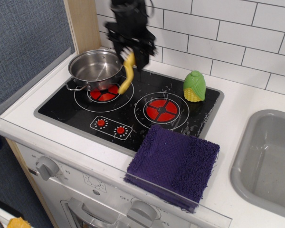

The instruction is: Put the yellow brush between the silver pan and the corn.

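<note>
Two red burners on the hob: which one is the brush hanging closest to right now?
The left burner, partly under the silver pan. The yellow brush dangles from the gripper by its right edge; the right burner lies bare, nearer the corn.

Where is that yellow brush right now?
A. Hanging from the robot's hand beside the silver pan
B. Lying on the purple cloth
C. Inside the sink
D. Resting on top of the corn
A: the yellow brush dangles from the hand, just right of the silver pan and well left of the corn.
</note>
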`<control>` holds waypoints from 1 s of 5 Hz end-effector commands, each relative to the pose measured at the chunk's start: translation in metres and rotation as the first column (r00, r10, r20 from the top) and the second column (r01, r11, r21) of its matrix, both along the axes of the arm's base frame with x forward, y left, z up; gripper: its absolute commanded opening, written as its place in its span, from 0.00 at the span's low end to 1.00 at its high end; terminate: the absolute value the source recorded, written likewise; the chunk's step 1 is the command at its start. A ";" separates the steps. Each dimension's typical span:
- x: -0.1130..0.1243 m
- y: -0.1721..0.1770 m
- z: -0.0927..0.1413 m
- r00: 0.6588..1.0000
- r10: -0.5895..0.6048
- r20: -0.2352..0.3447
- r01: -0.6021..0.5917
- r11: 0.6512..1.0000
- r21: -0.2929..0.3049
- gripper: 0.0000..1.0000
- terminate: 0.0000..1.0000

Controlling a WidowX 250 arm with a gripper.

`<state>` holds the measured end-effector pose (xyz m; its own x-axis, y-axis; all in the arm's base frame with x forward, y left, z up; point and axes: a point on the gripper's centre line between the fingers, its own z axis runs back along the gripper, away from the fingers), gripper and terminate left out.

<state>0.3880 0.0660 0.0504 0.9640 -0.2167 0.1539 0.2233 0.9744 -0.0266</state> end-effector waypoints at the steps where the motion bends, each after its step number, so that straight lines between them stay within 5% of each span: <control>1: 0.004 -0.011 -0.017 0.982 -0.187 0.003 0.187 0.982 0.023 0.00 0.00; 2: 0.003 -0.027 -0.022 0.965 -0.264 -0.005 0.264 0.964 0.035 0.00 0.00; 3: -0.001 -0.031 -0.026 0.965 -0.262 -0.018 0.262 0.964 0.050 1.00 0.00; 5: -0.006 -0.029 -0.023 0.985 -0.173 -0.007 0.173 0.984 0.043 1.00 0.00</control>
